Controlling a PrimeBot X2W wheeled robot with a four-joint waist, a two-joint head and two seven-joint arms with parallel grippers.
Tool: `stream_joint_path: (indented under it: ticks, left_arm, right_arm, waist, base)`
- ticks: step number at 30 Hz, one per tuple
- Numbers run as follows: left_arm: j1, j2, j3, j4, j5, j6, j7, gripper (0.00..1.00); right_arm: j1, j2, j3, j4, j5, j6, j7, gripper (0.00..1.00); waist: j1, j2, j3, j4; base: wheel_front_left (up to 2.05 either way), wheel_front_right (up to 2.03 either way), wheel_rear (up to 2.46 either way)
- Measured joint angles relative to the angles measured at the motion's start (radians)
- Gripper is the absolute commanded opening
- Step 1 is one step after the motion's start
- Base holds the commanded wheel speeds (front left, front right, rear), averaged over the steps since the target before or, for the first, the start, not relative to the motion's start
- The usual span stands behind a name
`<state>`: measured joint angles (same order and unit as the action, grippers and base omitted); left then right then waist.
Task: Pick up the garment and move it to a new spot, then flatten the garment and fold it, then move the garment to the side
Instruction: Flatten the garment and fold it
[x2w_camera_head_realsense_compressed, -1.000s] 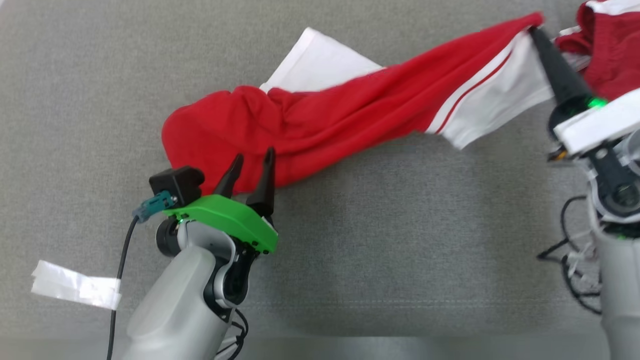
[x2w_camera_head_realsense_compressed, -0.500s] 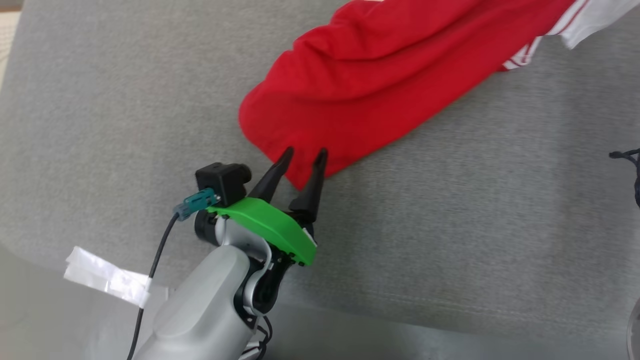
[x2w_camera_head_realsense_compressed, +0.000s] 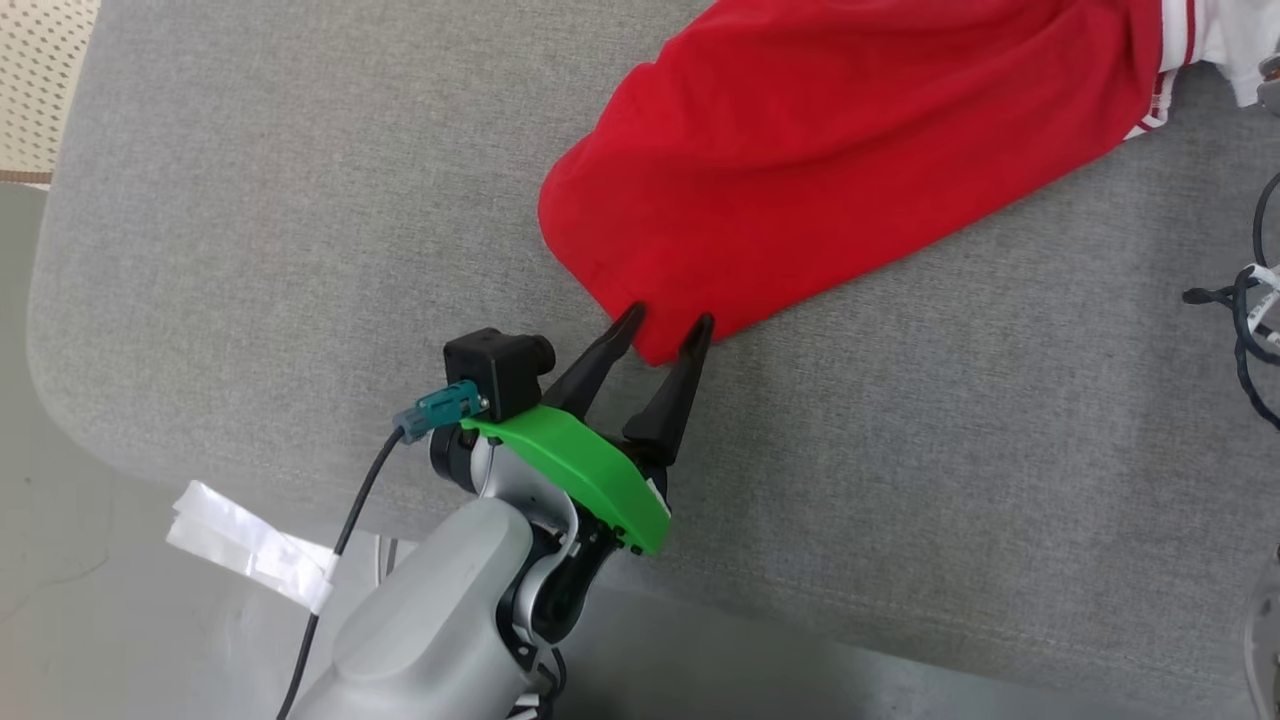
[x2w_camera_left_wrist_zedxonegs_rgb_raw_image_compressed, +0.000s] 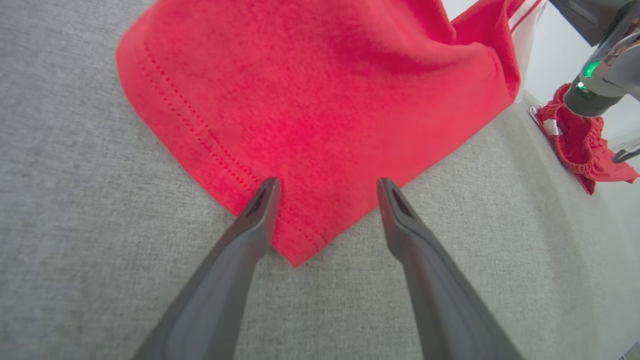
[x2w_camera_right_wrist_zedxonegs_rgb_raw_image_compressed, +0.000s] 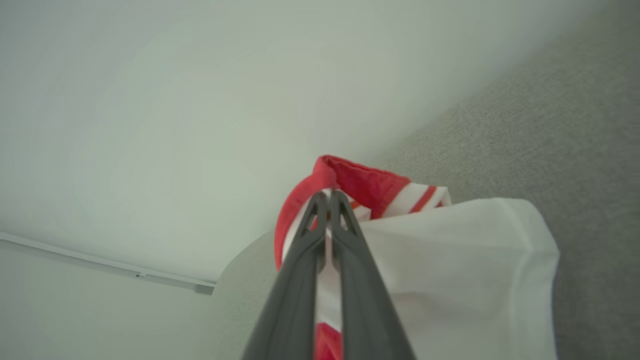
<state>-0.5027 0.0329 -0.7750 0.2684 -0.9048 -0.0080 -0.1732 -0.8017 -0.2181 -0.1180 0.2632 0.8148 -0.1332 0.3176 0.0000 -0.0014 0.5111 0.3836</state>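
In the head view the red garment (x2w_camera_head_realsense_compressed: 850, 170) lies stretched across the grey cushion (x2w_camera_head_realsense_compressed: 900, 480), with its hemmed corner (x2w_camera_head_realsense_compressed: 662, 352) nearest the robot. The left gripper (x2w_camera_head_realsense_compressed: 670, 318) stands wide, one finger on either side of that corner, the tips just past it over the cloth. The risk here is that the jaws close too high and pinch nothing, or nudge the corner so it folds under. In the left wrist view the corner's point lies flat between the two fingers, a little short of their tips. A shallow bite might catch the top layer alone, or snag the cushion fabric. A second red piece (x2w_camera_left_wrist_zedxonegs_rgb_raw_image_compressed: 580, 140) lies well apart from the corner, where a long sweep could reach it. In the right wrist view the right gripper (x2w_camera_right_wrist_zedxonegs_rgb_raw_image_compressed: 325, 196) is pressed together on a red-and-white edge, well apart from the corner. That hold looks thin, so a hard tug from the left arm could pull the cloth free and let the garment slump.
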Motion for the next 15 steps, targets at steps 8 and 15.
stream_joint_path:
  ticks: [8,15]
  left_arm:
    - [0.034,0.0,-0.001,0.035,0.0,0.03,0.014,1.0]
    - [0.053,-0.003,0.018,0.037,-0.015,0.043,0.014,1.0]
  right_arm:
    - [-0.036,-0.013,-0.006,0.034,-0.015,0.0,0.0,0.0]
    - [-0.055,-0.022,0.002,0.062,-0.027,0.0,0.0,0.0]
  waist:
    - [0.0,0.0,-0.008,-0.017]
    - [0.0,0.0,-0.009,-0.022]
  base:
    - [0.0,0.0,0.0]
    - [0.0,0.0,0.0]
